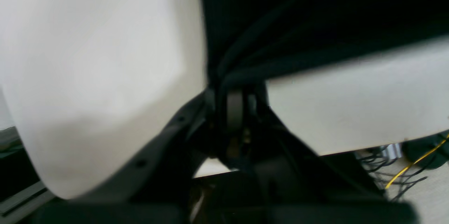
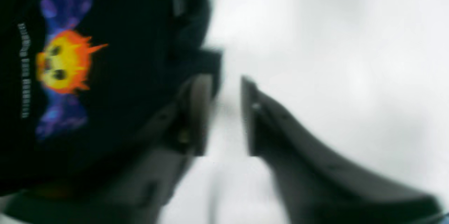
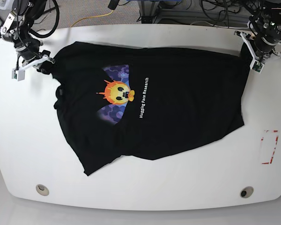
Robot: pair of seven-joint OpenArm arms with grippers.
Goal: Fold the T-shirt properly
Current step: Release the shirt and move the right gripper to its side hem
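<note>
The left gripper (image 1: pixel 234 87) has its fingers pinched on a bunched black fold of the T-shirt (image 3: pixel 150 103), the cloth fanning out from between the pads in tight creases. That hand is raised well above the far corner of the white table (image 3: pixel 140 187), at the right of the base view, its forearm reaching in from beyond the table's edge among dangling cables (image 1: pixel 403 168) (one of them yellow).

The right gripper (image 2: pixel 226 112) shows a clear gap between its two dark fingers (image 2: pixel 201 112), with bare table seen through it; nothing is caught there, though the shirt's black edge lies just beside one finger. This arm comes in from the opposite far corner, its wrist angled down toward the collar end of the garment.

The T-shirt lies spread print-up across the middle of the table with its far edge lifted, slightly skewed, the orange-yellow face (image 3: pixel 117 92) and white lettering (image 3: pixel 143 97) toward the right arm's side, one hem corner trailing toward the near edge. A red-outlined rectangle (image 3: pixel 270 146) marks the tabletop well apart from the cloth.
</note>
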